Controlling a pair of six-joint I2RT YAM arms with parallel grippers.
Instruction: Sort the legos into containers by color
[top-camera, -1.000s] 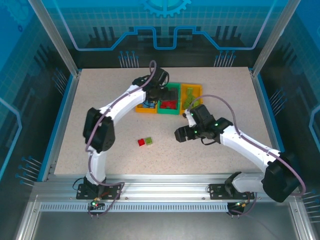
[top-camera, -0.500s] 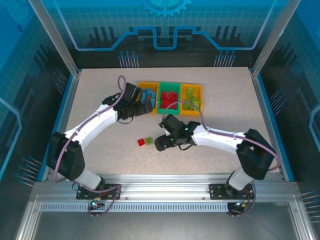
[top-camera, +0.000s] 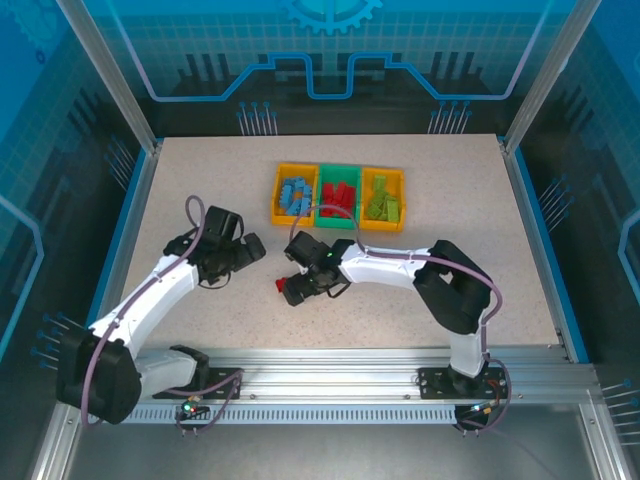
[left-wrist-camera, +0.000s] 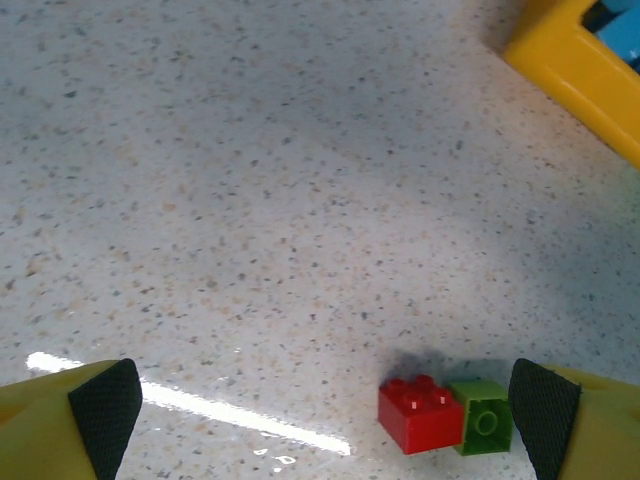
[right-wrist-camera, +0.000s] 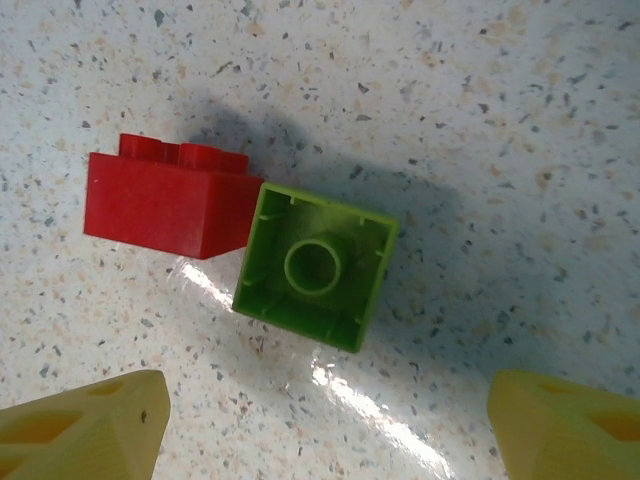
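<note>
Left gripper (top-camera: 248, 250): jaws wide open, empty; it has drawn back from the left yellow bin (top-camera: 277, 200) (blue bricks) to bare table (top-camera: 200, 180) left of the loose legos. Right gripper (top-camera: 293, 290): jaws open, has swung left to hang over 2 touching legos, red brick (right-wrist-camera: 165, 205) and green brick (right-wrist-camera: 315, 265), hollow side up, neither gripped. Green bin (top-camera: 340, 168) holds reds; right yellow bin (top-camera: 402, 200) holds greens.
</note>
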